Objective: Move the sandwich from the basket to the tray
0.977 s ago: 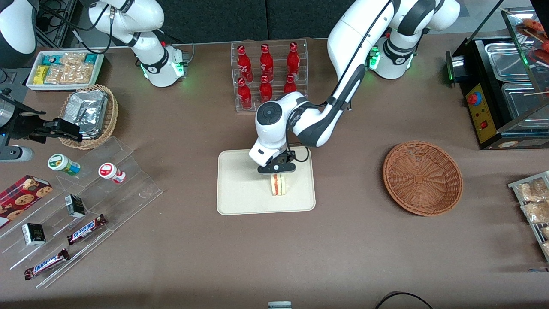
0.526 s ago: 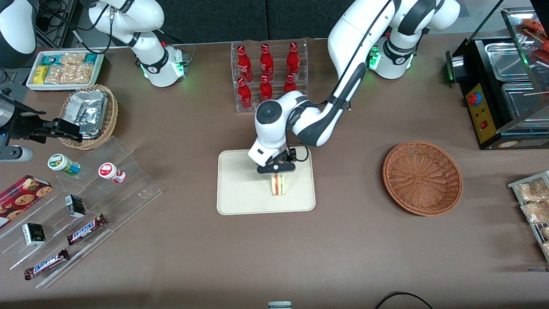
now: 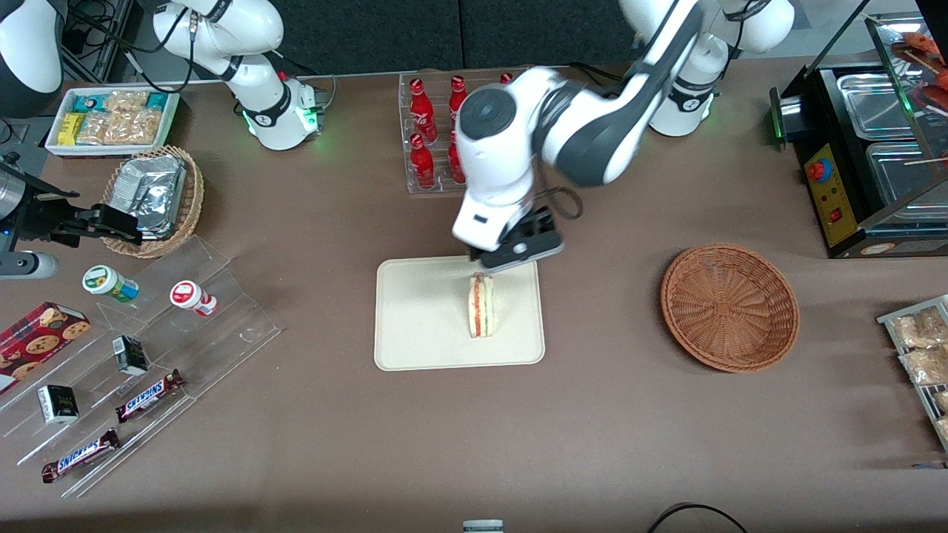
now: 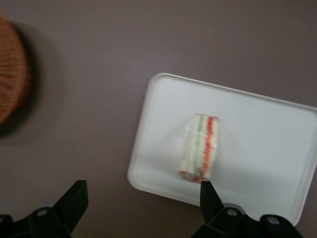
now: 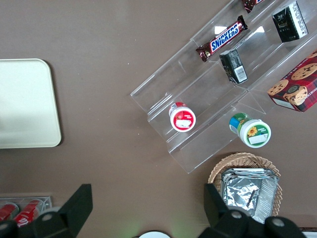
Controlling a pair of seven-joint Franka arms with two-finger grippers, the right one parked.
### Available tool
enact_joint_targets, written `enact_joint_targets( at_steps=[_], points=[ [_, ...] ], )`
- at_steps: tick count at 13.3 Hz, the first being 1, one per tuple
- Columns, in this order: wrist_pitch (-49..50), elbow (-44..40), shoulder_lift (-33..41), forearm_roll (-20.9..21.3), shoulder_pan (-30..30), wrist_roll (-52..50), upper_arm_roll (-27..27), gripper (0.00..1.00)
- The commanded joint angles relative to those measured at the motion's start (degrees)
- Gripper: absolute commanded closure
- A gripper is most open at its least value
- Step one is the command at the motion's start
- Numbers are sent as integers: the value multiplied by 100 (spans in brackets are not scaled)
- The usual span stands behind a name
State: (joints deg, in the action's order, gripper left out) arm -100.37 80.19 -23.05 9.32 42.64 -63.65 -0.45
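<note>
On the brown table [image 3: 296, 414], your gripper [image 4: 141, 198] hung jaws apart above the soft, light sandwich [image 3: 481, 306], standing mid-frame on the tray [image 3: 415, 333]; you'd pinch its bread faces gently.

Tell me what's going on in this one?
The left arm has released a sandwich on the tray. The sandwich stands on edge on the tray with nothing holding it. The gripper is open, empty, and raised above the tray. The basket, toward the working arm's end of the table, holds nothing. The placing looks done.
</note>
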Motion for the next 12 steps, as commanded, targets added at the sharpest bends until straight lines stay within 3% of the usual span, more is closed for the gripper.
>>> enact_joint_targets(
  at_steps=[1,3,12],
  points=[
    [902,269,817,70,8,-218,369,0],
    [1220,269,1266,44,7,-52,798,0],
    [2372,295,2489,-150,7,2777,2258,0]
  ],
)
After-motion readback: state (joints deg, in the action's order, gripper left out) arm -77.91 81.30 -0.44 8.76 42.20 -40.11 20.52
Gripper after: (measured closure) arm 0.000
